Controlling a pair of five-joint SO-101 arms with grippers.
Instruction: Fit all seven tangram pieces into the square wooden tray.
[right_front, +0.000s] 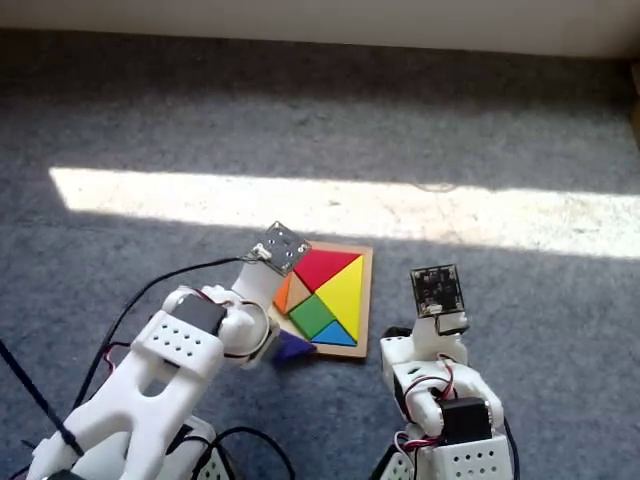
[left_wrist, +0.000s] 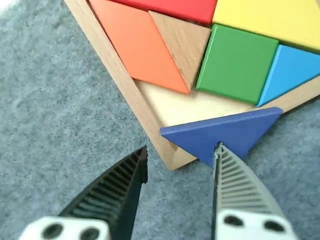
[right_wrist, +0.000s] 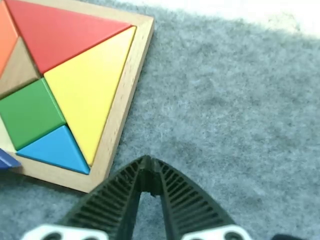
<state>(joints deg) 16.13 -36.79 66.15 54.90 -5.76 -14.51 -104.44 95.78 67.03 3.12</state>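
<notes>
**Six seated, one astray**

Grey carpet (right_front: 150, 120) beneath square wooden tray (right_front: 368, 300). Left gripper (left_wrist: 181, 148) spread open astride the tray corner nearest its arm. Right gripper (right_wrist: 149, 165) pinched closed beside the tray. Seated: red triangle (right_wrist: 60, 32), yellow triangle (right_wrist: 92, 90), orange parallelogram (left_wrist: 140, 45), green square (left_wrist: 237, 62), light-blue triangle (left_wrist: 292, 70), bare-wood triangle (left_wrist: 182, 42). Dark blue triangle (left_wrist: 225, 132) across that corner's rim.

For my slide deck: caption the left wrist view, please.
Open left gripper at the tray's corner; dark blue triangle overlaps the rim, last slot unfilled.
</notes>
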